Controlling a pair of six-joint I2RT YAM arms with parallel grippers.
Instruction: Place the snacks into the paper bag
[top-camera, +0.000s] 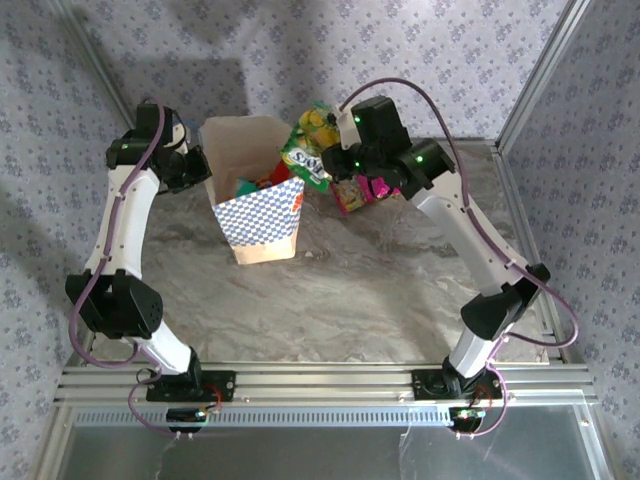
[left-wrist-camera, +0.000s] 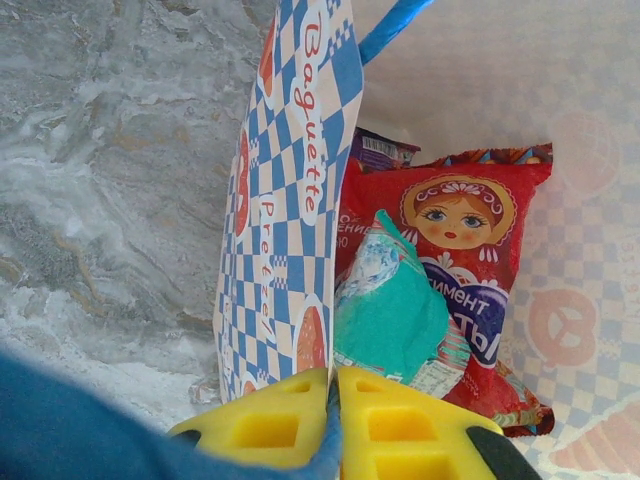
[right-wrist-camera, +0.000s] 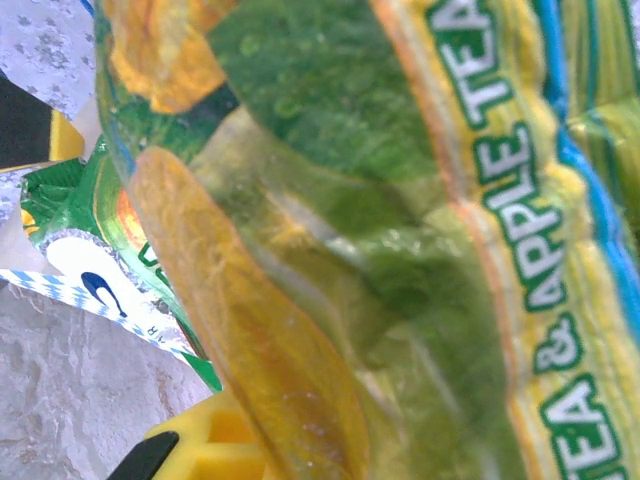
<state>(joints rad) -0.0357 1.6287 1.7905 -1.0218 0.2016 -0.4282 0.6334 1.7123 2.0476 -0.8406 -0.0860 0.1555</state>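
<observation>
The paper bag (top-camera: 262, 215) stands upright at the table's middle back, mouth open. My left gripper (top-camera: 198, 168) is at its left rim. In the left wrist view its yellow fingers (left-wrist-camera: 260, 425) are shut on the rim's edge and the blue cord handle (left-wrist-camera: 395, 25). Inside the bag lie a red snack packet with a doll face (left-wrist-camera: 465, 225), a teal-white one (left-wrist-camera: 390, 315) and a dark purple one (left-wrist-camera: 385, 150). My right gripper (top-camera: 338, 160) is shut on a green-yellow packet (top-camera: 306, 150), (right-wrist-camera: 400, 230) hanging over the bag's right rim. A magenta-and-yellow packet (top-camera: 356, 194) lies on the table under the right arm.
The marble tabletop (top-camera: 360, 290) spreads in front of the bag. A metal frame rail (top-camera: 330, 382) runs along the near edge by both arm bases. Patterned walls close in the back and sides.
</observation>
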